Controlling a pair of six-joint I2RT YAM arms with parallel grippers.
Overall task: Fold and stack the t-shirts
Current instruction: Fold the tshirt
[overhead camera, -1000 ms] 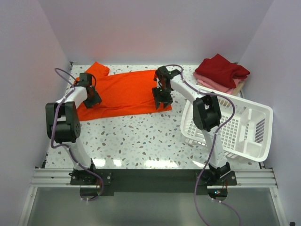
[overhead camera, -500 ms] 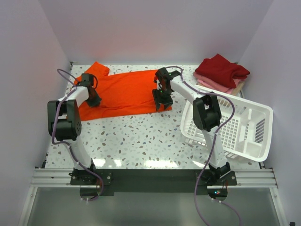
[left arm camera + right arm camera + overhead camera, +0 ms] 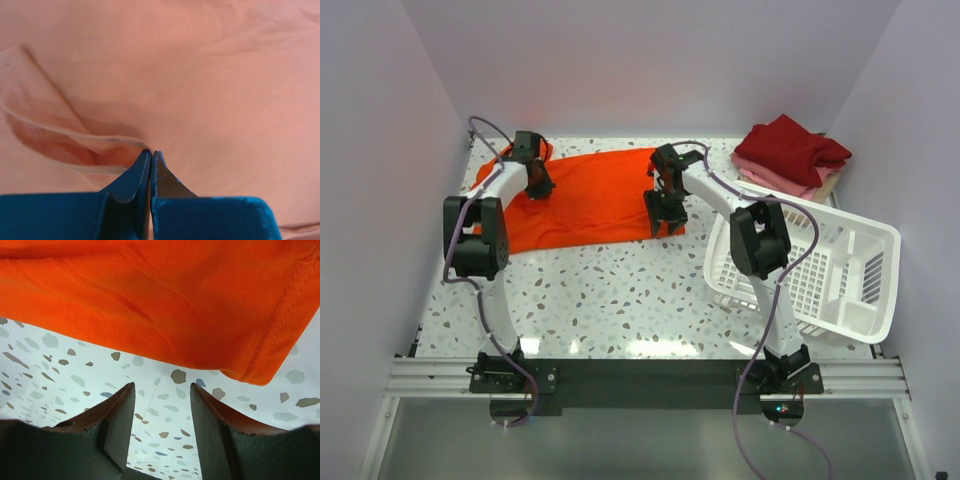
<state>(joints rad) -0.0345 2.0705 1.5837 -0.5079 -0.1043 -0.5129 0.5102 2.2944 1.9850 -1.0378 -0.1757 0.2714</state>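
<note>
The bright orange-red t-shirt lies spread at the back left of the table. My left gripper is over its left part near the sleeve. In the left wrist view the left gripper is shut, with a fold of the orange-red t-shirt pinched at the tips. My right gripper is at the shirt's near right corner. In the right wrist view the right gripper is open and empty over bare table, just short of the shirt's hem. Folded dark red, pink and beige t-shirts are stacked at the back right.
A white plastic lattice basket lies tilted at the right, close to the right arm and in front of the folded stack. The speckled table is walled on three sides.
My left gripper has moved from the shirt's left near part to farther back and right, up by the sleeve. The right gripper has stayed at the shirt's near right corner.
</note>
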